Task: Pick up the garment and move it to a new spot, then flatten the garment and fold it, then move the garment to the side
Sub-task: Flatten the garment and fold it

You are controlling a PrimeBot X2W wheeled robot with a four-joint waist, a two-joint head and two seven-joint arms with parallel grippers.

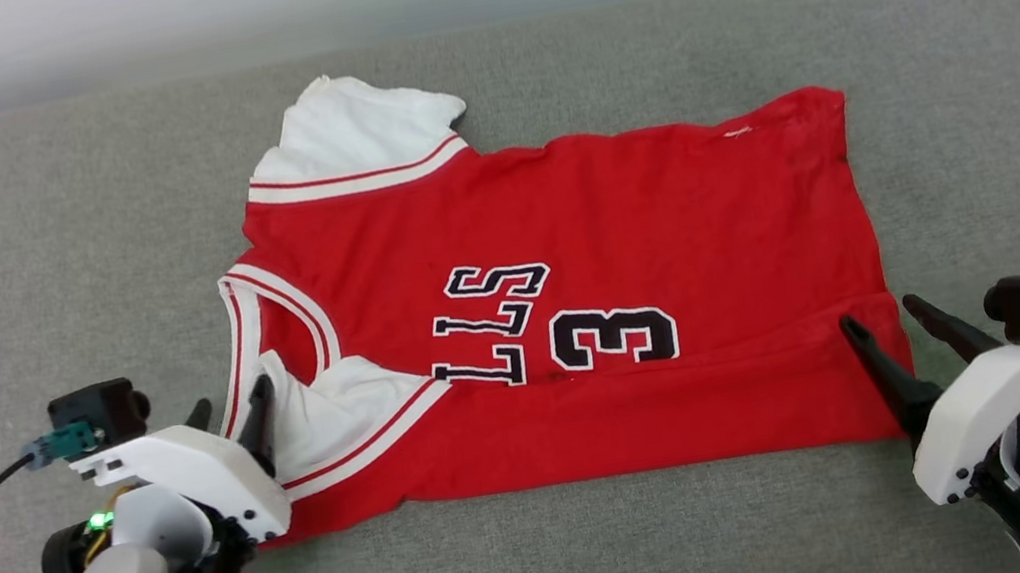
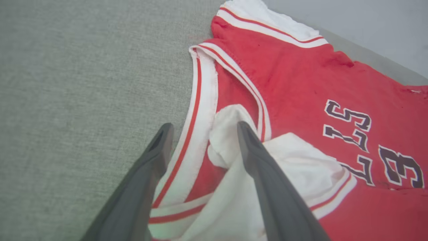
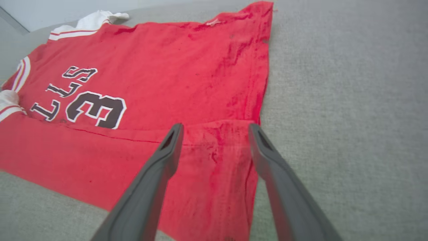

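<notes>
At the lower left the left end effector [image 1: 231, 414] is seen with its jaws spread wide and nothing held; in the left wrist view [image 2: 204, 129] one finger is placed outside the striped neckline trim [image 2: 200, 100] and the other over a tucked white sleeve [image 2: 230, 134], though contact cannot be judged. The garment [image 1: 620, 209] is laid flat on the grey cloth-covered bench [image 1: 9, 250], its long axis running left to right, with the neck pointed towards the robot's left and the hem [image 1: 862, 204] towards its right. The lettering [image 1: 566, 324] is turned sideways, and the near long edge is folded up as a band [image 1: 641, 419] over the front. At the lower right the right end effector [image 1: 880, 312] is likewise opened wide and empty, the hem-end corner of the band being straddled [image 3: 215, 127].
</notes>
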